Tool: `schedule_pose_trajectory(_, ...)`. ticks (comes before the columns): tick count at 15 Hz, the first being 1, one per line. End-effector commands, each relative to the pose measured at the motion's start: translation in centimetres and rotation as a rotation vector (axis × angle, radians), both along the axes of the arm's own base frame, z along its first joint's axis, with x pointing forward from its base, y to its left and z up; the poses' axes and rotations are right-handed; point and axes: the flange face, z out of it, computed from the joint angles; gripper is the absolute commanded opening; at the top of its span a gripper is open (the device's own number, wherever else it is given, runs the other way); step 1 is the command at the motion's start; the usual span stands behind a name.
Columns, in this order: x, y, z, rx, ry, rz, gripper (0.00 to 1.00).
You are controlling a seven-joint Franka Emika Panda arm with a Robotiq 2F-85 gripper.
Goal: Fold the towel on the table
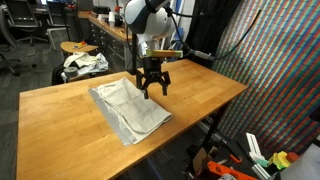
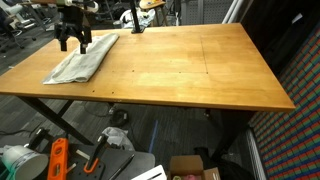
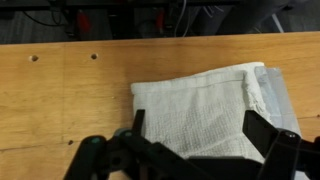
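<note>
The black two-fingered gripper (image 1: 154,92) hangs just above the thin, white-to-light-grey rectangular cloth towel (image 1: 128,108), its jaws spread wide and holding nothing. The towel lies flat on the smooth, light-brown wooden table (image 1: 60,110), close to one edge, with much bare wood beside it; both exterior views agree on this, the gripper (image 2: 73,44) standing over the towel's (image 2: 82,60) nearer half.

The step in hand looks to be the descent for a pinch; to do it well, the fingers should come straight down over one edge or corner, press lightly onto the wood and close on the cloth alone. The lift should be low and the carry slow toward the opposite edge, so the limp sheet rolls over itself rather than dragging; the polished top (image 3: 60,90) offers little friction, so a sideways tug could slide the whole towel.

In the wrist view the towel (image 3: 195,100) shows a fine woven grain, soft creases and a greyer band along one side; that side looks doubled, perhaps one layer over another, though the picture is too soft to be sure.
</note>
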Motion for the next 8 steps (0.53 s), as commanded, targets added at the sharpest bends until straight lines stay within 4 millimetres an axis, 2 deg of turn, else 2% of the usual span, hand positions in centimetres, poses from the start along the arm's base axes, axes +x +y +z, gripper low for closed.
schedule_pose_trajectory(1, -2.5, 1.5, 0.3, 0.125, -0.124, -0.039, 1.00)
schedule_pose_trajectory(8, -5.2, 5.1, -1.3, 0.195, -0.279, -0.006, 1.00)
